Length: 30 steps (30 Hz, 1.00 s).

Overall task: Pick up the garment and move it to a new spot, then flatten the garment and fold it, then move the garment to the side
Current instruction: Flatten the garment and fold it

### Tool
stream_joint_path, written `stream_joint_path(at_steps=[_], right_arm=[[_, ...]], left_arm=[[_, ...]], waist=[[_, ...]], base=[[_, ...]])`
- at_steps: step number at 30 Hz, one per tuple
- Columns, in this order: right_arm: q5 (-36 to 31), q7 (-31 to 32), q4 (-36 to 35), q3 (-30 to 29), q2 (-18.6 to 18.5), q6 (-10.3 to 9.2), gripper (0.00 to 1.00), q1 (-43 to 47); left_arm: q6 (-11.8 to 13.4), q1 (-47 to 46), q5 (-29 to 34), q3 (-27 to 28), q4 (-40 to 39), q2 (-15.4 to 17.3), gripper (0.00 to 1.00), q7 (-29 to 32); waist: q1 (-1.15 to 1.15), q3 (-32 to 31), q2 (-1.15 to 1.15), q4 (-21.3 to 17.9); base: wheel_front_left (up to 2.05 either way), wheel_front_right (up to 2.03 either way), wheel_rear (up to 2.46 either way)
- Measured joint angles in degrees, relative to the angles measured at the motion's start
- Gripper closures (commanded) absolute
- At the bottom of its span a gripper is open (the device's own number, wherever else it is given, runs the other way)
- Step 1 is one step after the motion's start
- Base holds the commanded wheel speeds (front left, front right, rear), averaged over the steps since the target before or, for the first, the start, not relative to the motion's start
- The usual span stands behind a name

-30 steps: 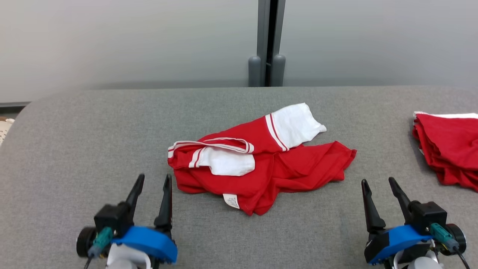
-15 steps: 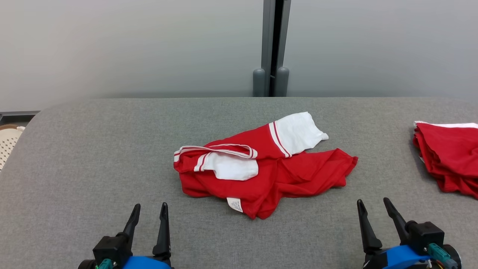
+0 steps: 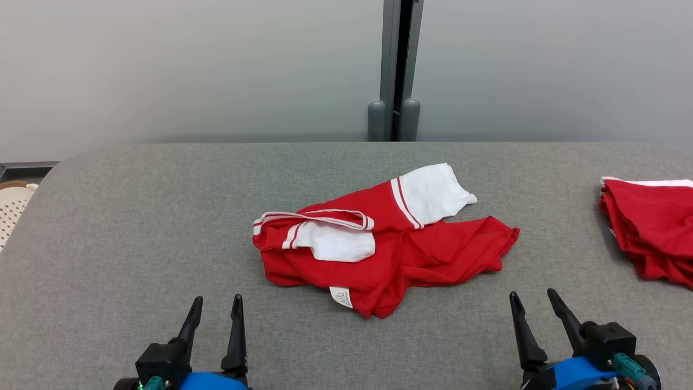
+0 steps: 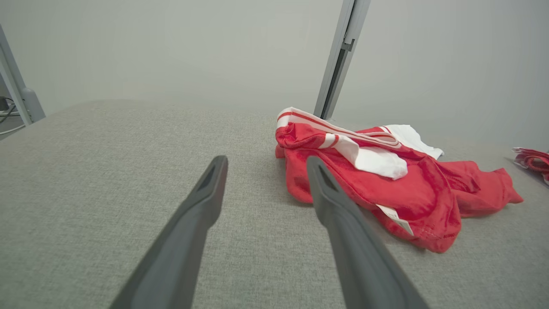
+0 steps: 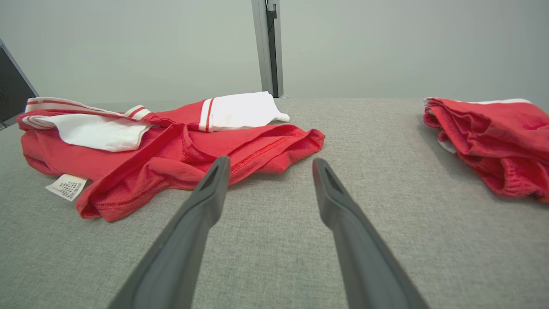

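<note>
Here, the grey cloth-covered table spans the head view, its far edge running along the pale wall and its left corner rounded off. The garment, a red shirt with white, red-striped sleeves, lies crumpled near the table's middle: one sleeve points toward the far edge, the other is doubled over the body, and the hem is bunched at the right. It is neither flattened nor folded, so those steps and the final move aside are judged to remain. Whether the first relocation has been made cannot be told.

A second red pile sits at the table's right edge, well apart from the garment, and takes up that side. The widest bare cloth lies to the left and along the near side, which looks the better ground for spreading. The rounded left corner and the far edge are the limits to mind.

The left gripper and right gripper hover over the near strip, one on either side of the garment. Both have their fingers spread and hold nothing, and neither touches the cloth. A white care label pokes out at the garment's near edge.
</note>
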Motion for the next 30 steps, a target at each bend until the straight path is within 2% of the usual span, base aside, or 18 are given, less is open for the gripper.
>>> stream_joint_path(at_steps=[15, 21, 27, 30], right_arm=[[-0.4, 0.0, -0.1, -0.1, 0.0, 0.0, 0.0, -0.6], [-1.0, 0.0, -0.5, 0.1, 0.0, 0.0, 0.0, -1.9], [-1.6, 0.0, -0.8, 1.3, 0.0, 0.0, 0.0, -4.0], [-1.7, 0.0, -1.0, 1.9, 0.0, 0.0, 0.0, -5.1]], left_arm=[[-1.0, -1.1, 2.1, 0.3, 0.3, -0.4, 0.0, 0.0], [-2.2, -7.7, 4.8, -1.9, 1.1, 0.9, 0.0, 0.4], [-3.9, -17.5, 8.0, -6.0, 3.8, 1.6, 0.0, 5.3], [-4.8, -22.7, 10.6, -9.1, 7.3, 3.6, 0.0, 9.4]], waist=[[0.0, 1.3, 0.0, -0.1], [0.0, 3.3, 0.0, -0.6], [0.01, 6.7, 0.0, -1.8], [0.01, 8.7, 0.0, -2.8]], base=[[0.0, 0.0, 0.0], [0.0, 0.0, 0.0], [0.0, 0.0, 0.0], [0.0, 0.0, 0.0]])
